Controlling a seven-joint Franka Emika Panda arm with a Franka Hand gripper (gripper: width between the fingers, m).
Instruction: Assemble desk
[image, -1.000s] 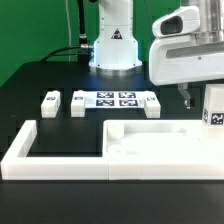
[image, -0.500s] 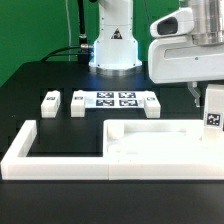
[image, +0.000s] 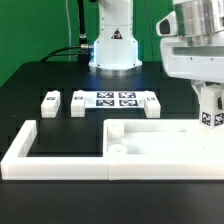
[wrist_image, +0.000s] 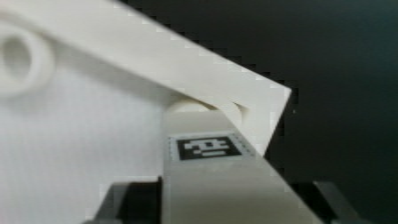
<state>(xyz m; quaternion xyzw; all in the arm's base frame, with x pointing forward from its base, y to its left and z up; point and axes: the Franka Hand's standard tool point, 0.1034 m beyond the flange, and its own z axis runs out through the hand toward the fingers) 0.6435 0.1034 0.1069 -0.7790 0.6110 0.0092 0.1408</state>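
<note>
The white desk tabletop (image: 150, 140) lies flat at the front right, inside the border frame. My gripper (image: 207, 95) is shut on a white leg (image: 210, 113) with a tag and holds it upright over the tabletop's far corner on the exterior view's right. In the wrist view the leg (wrist_image: 210, 150) stands between my dark fingers (wrist_image: 125, 198), its end at the tabletop's corner (wrist_image: 107, 120) next to a round hole (wrist_image: 15, 60). Three more legs lie on the table: two (image: 50, 102) (image: 80, 101) on the left and one (image: 150, 104) behind the tabletop.
The marker board (image: 115, 100) lies between the loose legs at the back. The white U-shaped border frame (image: 25, 145) runs along the front and left of the tabletop. The robot base (image: 115, 45) stands behind.
My gripper has turned in place over the tabletop's corner. The loose legs have not moved.
</note>
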